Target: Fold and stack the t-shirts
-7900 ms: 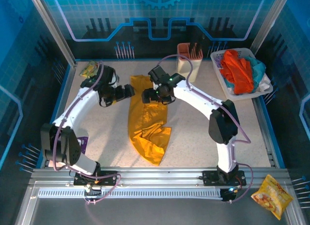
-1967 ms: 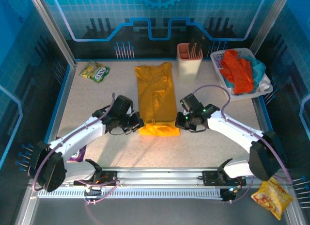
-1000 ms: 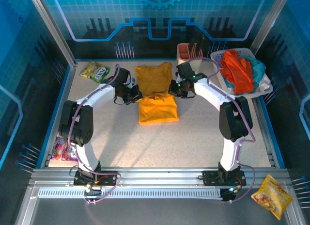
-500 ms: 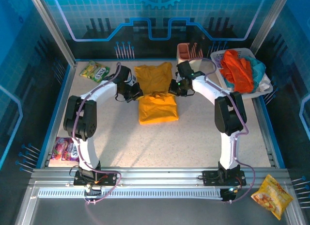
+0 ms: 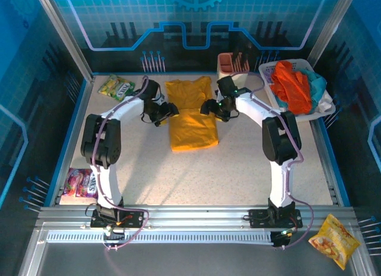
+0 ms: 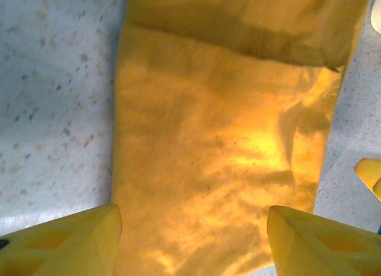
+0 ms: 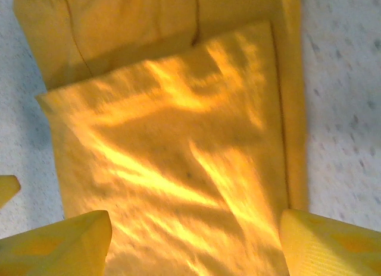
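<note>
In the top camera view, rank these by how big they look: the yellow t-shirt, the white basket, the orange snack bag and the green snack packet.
1. Yellow t-shirt and white basket: too alike to rank.
2. Orange snack bag, clearly smaller.
3. Green snack packet, smallest.

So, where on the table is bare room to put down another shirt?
The near half of the table, between the tee and the arm bases, is bare. Crowded: the far edge, with packet, cup and basket.
</note>
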Motion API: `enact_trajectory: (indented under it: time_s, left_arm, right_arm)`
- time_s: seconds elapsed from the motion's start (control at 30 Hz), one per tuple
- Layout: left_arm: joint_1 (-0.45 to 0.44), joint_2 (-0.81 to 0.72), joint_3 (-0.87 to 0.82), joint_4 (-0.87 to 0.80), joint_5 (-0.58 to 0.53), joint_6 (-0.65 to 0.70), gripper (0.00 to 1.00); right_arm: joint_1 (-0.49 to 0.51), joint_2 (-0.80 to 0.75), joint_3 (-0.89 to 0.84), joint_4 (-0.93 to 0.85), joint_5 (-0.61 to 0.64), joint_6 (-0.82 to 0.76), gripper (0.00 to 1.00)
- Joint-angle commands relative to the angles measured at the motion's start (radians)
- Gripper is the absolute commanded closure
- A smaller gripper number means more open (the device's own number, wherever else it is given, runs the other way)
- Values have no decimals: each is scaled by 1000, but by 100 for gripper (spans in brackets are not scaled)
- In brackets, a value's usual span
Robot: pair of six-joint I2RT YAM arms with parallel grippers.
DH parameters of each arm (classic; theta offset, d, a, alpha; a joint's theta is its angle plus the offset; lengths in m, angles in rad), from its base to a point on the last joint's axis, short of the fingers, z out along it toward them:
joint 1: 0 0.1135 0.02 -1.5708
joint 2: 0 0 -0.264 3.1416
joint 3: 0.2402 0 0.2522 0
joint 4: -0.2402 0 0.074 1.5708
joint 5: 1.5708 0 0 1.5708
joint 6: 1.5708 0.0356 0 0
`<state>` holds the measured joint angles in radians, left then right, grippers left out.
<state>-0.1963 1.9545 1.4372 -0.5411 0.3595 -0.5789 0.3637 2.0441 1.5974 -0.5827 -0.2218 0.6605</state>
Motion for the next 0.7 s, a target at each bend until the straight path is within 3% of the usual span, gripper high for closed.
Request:
enact_trajectory:
  time_s: [0.0, 0.33, 0.67]
  left_arm:
    - [-21, -136, -84, 24, 14, -43, 35]
    - [-192, -239, -320, 285, 53, -242, 41]
    - [-235, -181, -465, 377, 6, -272, 44]
  right_arm:
    - [8, -137, -100, 35, -40, 4, 25]
    - [88, -242, -370, 316, -220, 189, 33]
    - [68, -239, -669, 666, -242, 259, 40]
